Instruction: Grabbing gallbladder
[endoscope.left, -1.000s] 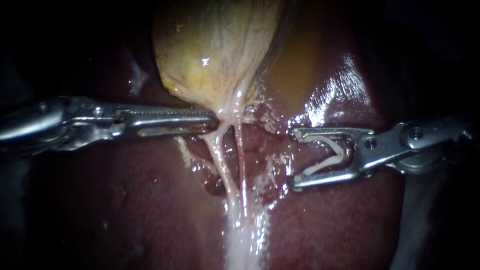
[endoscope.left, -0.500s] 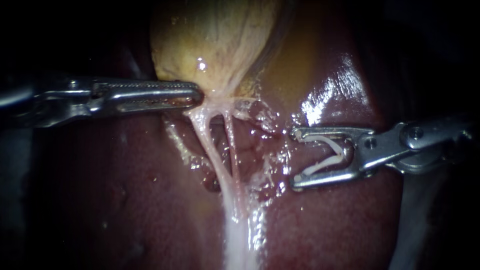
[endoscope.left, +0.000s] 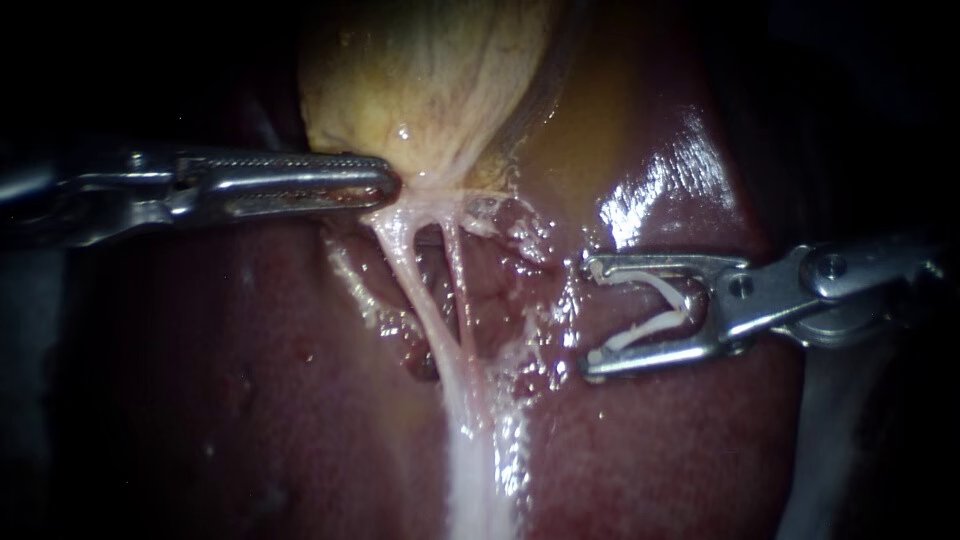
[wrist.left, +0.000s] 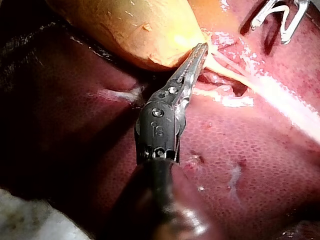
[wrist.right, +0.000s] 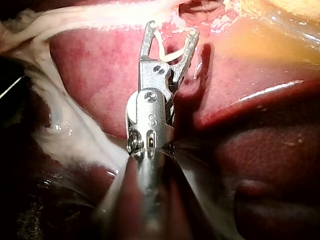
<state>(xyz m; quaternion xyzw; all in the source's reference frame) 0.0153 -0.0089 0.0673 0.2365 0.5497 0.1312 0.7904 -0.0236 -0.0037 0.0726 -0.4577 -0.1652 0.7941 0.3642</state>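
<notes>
The yellowish gallbladder lies at the top centre on the dark red liver. My left instrument comes in from the left, its toothed jaws shut on the gallbladder's narrow lower end. Two pale tubes run taut from that end down into a white band. To the right of the tubes my right instrument hovers over the liver. Its jaws stand wide apart and hold a white clip between them, also seen in the right wrist view.
Wet, frayed tissue lies between the tubes and the right instrument's jaws. Glossy liver surface rises above the right instrument. A white fatty band runs beside the right instrument's shaft.
My left instrument has moved up and to the left, drawing the gallbladder's lower end with it and stretching the tubes. The right instrument has stayed still.
</notes>
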